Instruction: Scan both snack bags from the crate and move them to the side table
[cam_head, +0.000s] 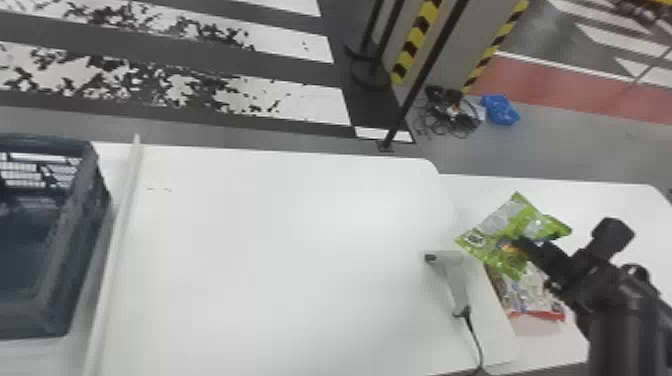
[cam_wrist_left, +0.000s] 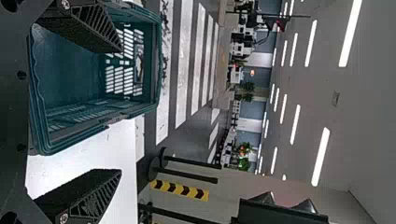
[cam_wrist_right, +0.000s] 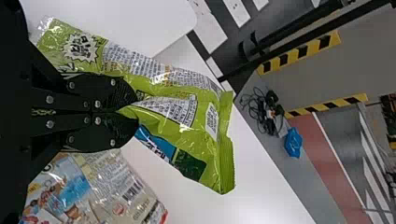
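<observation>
At three o'clock the right gripper (cam_head: 521, 244) pinches the print-covered green bag (cam_head: 520, 212); printed pale bag (cam_head: 532, 296), four o'clock; crate (cam_head: 47, 142), nine; left gripper (cam_wrist_left: 121, 109), fingers spread apart

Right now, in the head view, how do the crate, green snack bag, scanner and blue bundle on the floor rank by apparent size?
1. Crate, though the view's edge cuts it off
2. Green snack bag
Unranked below these: scanner and blue bundle, close in apparent size, with the bundle farther off.
</observation>
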